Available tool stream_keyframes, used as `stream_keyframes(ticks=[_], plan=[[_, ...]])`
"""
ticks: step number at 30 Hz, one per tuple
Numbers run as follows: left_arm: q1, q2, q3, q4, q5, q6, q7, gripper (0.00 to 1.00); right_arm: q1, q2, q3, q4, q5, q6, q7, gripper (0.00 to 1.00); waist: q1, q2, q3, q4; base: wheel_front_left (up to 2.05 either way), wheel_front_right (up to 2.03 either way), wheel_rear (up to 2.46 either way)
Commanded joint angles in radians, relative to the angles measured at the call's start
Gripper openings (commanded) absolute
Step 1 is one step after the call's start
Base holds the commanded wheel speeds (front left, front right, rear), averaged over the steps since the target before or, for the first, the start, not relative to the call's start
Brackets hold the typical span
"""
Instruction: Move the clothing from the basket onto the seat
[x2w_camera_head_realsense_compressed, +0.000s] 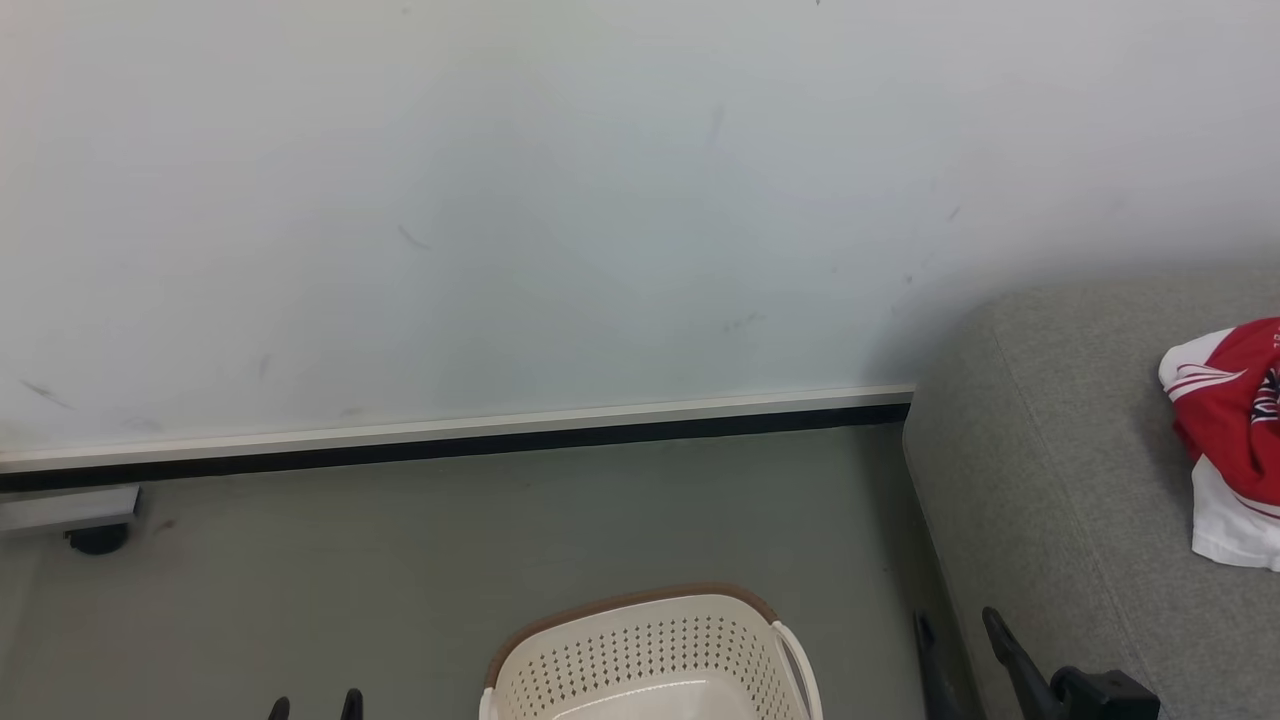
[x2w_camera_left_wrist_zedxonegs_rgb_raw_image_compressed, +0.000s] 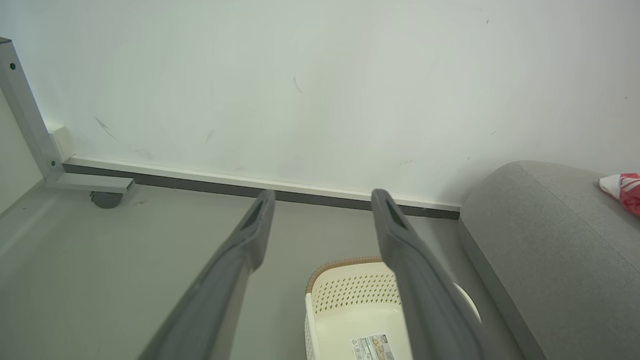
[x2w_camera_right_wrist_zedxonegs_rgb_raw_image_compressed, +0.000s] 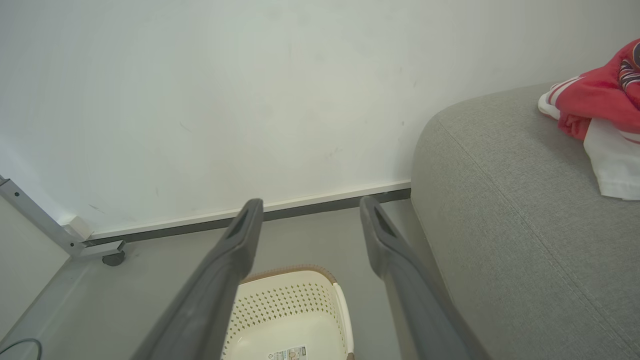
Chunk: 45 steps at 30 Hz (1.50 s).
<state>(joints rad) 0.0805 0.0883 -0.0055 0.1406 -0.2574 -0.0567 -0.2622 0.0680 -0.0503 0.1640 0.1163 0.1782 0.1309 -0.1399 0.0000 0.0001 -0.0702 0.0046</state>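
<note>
**A:** so where's the clothing right now?

**B:** the red-and-white clothing (x2w_camera_head_realsense_compressed: 1230, 440) is bunched up on the grey sofa seat (x2w_camera_head_realsense_compressed: 1050, 480), way out at 3 o'clock in the head view. It's well apart from the basket (x2w_camera_head_realsense_compressed: 640, 650), which sits on the floor (x2w_camera_head_realsense_compressed: 400, 580) at 6 o'clock, near the seat's end.

**A:** and the grippers?

**B:** both are spread wide with nothing between the fingers. The left gripper (x2w_camera_left_wrist_zedxonegs_rgb_raw_image_compressed: 322, 200) pokes in at 7 o'clock, the right gripper (x2w_camera_right_wrist_zedxonegs_rgb_raw_image_compressed: 307, 205) at 5 o'clock by the seat's edge. The left wrist view catches the basket's pale bottom and its label sticker (x2w_camera_left_wrist_zedxonegs_rgb_raw_image_compressed: 372, 346).
</note>
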Motion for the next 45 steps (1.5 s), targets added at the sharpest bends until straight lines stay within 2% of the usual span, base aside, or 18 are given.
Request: stream_keyframes(ticks=[1,8,9,15,45], plan=[[0.002,-0.002,0.007,0.004,0.007,-0.003,-0.004,1.0,0.004,0.001,0.002,-0.002,0.0,0.0,0.002,1.0,0.0,-0.0001,0.0,0.001,0.0,0.0,0.0],[0.006,-0.012,0.018,0.014,0.016,-0.009,-0.005,1.0,0.001,0.001,0.003,0.006,0.003,0.0,-0.005,1.0,0.0,-0.0001,0.001,0.003,0.0,0.0,0.0],[0.0,-0.01,0.016,0.015,0.009,-0.009,0.0,0.0,0.001,0.0,0.0,0.005,0.001,0.0,-0.001,0.0,0.0,-0.0001,0.001,0.003,0.0,0.0,0.0],[-0.001,-0.024,0.017,0.061,-0.012,-0.01,0.016,0.0,0.024,-0.002,-0.002,0.045,0.018,0.0,0.0,0.0,0.0,-0.0001,0.001,0.003,0.0,0.0,0.0],[-0.05,-0.029,0.079,0.035,-0.491,-0.015,0.177,0.0,-0.013,-0.04,-0.028,0.026,0.564,0.0,0.017,0.0,0.0,-0.0001,0.017,0.001,0.0,0.0,0.0]])
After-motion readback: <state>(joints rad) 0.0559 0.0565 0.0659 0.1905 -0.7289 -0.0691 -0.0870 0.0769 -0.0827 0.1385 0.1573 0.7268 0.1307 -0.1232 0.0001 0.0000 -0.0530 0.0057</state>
